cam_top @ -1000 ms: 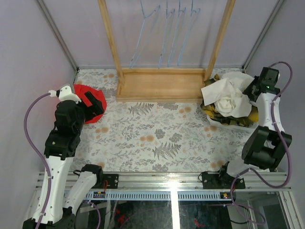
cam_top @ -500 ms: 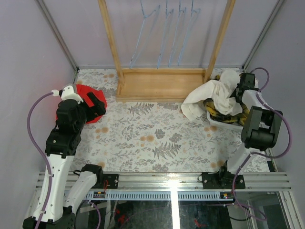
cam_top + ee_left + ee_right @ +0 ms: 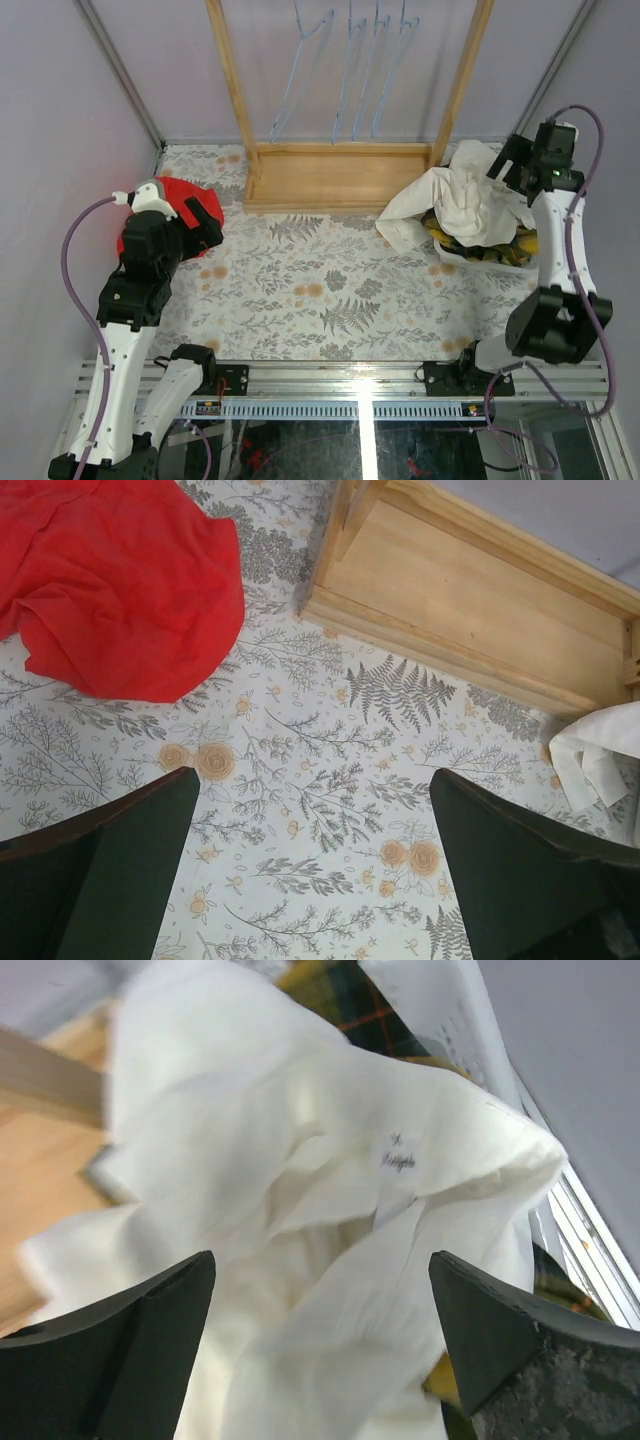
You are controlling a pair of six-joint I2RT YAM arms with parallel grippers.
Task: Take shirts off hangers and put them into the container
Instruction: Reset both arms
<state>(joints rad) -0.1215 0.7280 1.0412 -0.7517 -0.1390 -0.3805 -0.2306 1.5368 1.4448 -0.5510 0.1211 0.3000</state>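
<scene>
White shirt (image 3: 458, 200) spills over the basket (image 3: 488, 266) rim onto the desk (image 3: 320, 290). The right gripper (image 3: 510, 168) is released above it, and the left gripper (image 3: 310, 805) is spread wide beside the red cloth (image 3: 120, 590).

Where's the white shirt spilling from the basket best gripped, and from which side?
Probably the flap of the white shirt lying on the table left of the container, taken from above at its left edge: it lies free there, so it can be pinched and carried rightward in.
</scene>
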